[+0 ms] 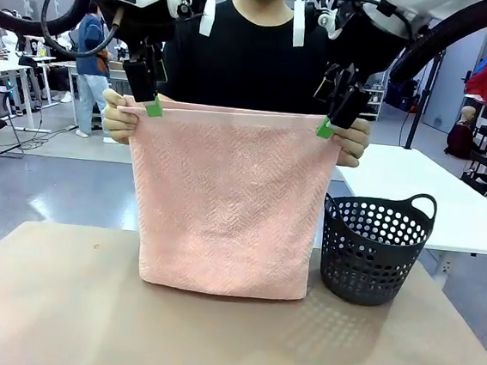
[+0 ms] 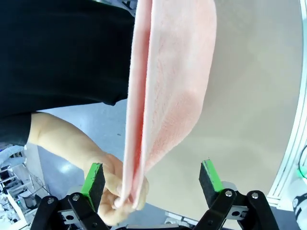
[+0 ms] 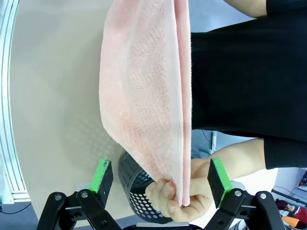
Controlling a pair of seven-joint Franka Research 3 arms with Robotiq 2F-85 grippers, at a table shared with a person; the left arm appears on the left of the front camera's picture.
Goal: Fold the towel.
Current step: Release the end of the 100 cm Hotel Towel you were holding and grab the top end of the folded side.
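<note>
Table (image 1: pixel 59 303) in the foreground, with the dark perforated basket (image 1: pixel 374 247) standing on it toward the robot's right. The towel (image 1: pixel 225 198) hangs upright just left of the basket. Its lower edge hangs just above the table, and its top hem runs level, side to side, well above the basket's rim. Both grippers are spread wide and hold nothing. The right gripper (image 3: pixel 160 175) straddles the top corner nearer the basket, the left gripper (image 2: pixel 152 178) the corner farther from it, green pads standing off either side of the cloth. Behind, the person's hands (image 1: pixel 119 117) (image 1: pixel 353 141) pinch those corners and carry the towel. Judgement: the hem lies across both jaw gaps, so a plain close should take each corner; neither arm is better placed. No brand, label or readable writing on towel, basket or grippers.
</note>
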